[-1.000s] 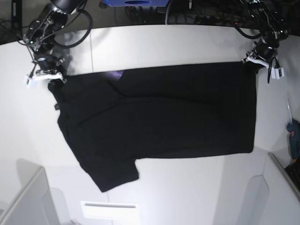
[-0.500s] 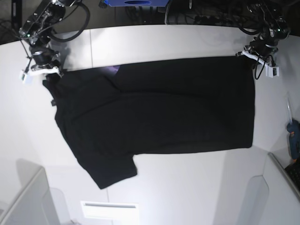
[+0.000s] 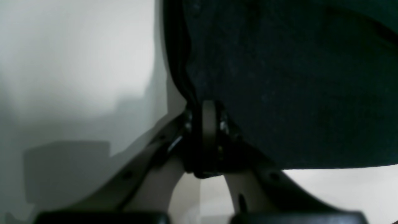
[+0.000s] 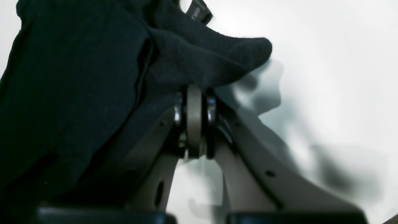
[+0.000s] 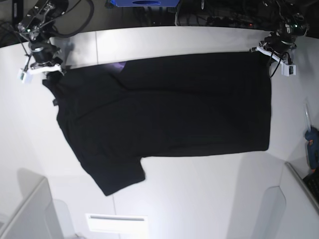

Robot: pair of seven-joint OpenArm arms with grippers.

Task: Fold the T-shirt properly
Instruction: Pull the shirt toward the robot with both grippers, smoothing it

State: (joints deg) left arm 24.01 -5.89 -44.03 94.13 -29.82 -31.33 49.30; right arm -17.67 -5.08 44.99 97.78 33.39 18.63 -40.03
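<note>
The black T-shirt (image 5: 164, 109) is spread out over the white table (image 5: 199, 199) with its far edge held up, one sleeve pointing to the front left. A sliver of purple print (image 5: 119, 66) shows at its far edge. My left gripper (image 5: 271, 54) is at the shirt's far right corner, and in the left wrist view it (image 3: 205, 109) is shut on the T-shirt's (image 3: 279, 77) edge. My right gripper (image 5: 42, 70) is at the far left corner. The right wrist view shows that gripper (image 4: 194, 93) shut on a bunched fold of the T-shirt (image 4: 77, 77), with a small tag (image 4: 199, 11) above it.
A blue-handled tool (image 5: 313, 149) lies at the table's right edge. Grey bins stand at the front left (image 5: 25, 214) and front right (image 5: 299, 199). A white strip (image 5: 117, 221) lies at the front. Cables and a blue object (image 5: 144, 2) sit behind the table.
Both grippers have moved toward the back of the table, drawing the shirt's far edge with them. The whole shirt has slid a little farther back.
</note>
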